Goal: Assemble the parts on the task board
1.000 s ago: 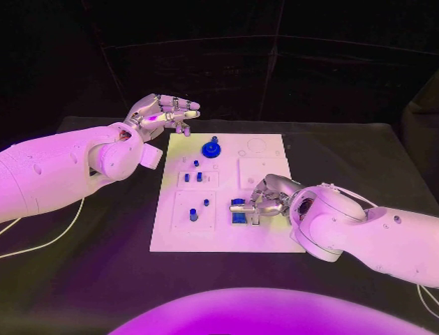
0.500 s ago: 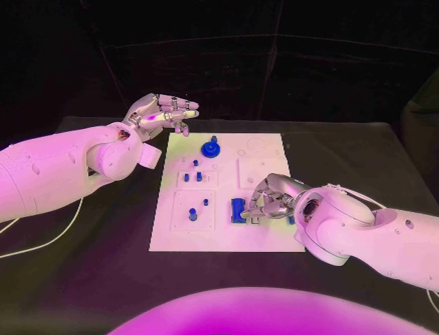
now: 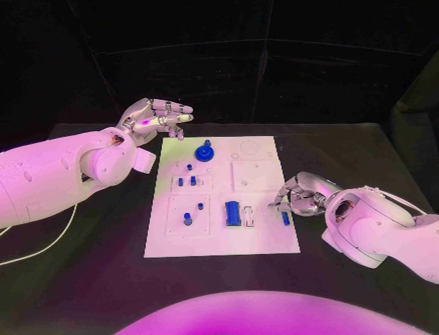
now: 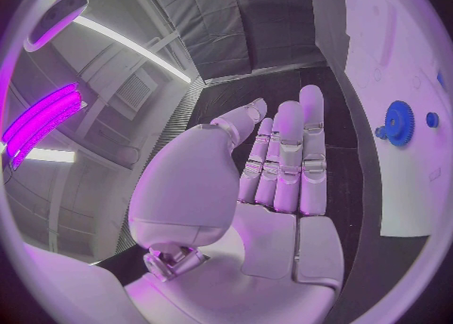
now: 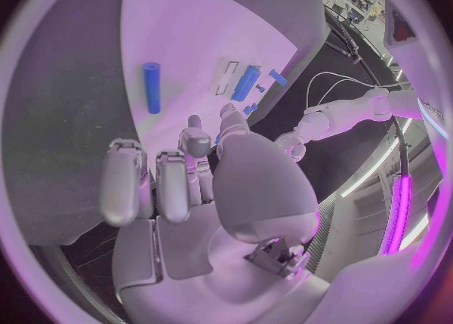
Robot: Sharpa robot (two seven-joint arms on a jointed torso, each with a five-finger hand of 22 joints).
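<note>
The white task board [image 3: 219, 234] lies mid-table. A blue gear [image 3: 204, 151] stands at its far end, also seen from the left wrist as the gear [image 4: 399, 122]. Small blue pegs [image 3: 186, 181] stand in the board's left side. A blue block [image 3: 233, 213] sits in its slot near the front, and a thin blue pin [image 3: 285, 218] lies by the right edge. My right hand [image 3: 298, 195] hovers just behind that pin with fingers curled and nothing in them. The right wrist view shows its hand [image 5: 180, 180], the pin [image 5: 151, 87] and the block [image 5: 245, 82]. My left hand [image 3: 157, 117] is raised beyond the board's far left corner, fingers straight and empty.
Black table [image 3: 360, 153] surrounds the board, with dark curtains behind. A white cable [image 3: 38, 248] trails across the table at the left, under my left arm.
My right hand has let go of the blue block and drawn off to the right, to the board's right edge. The block now lies uncovered. The left hand has barely moved.
</note>
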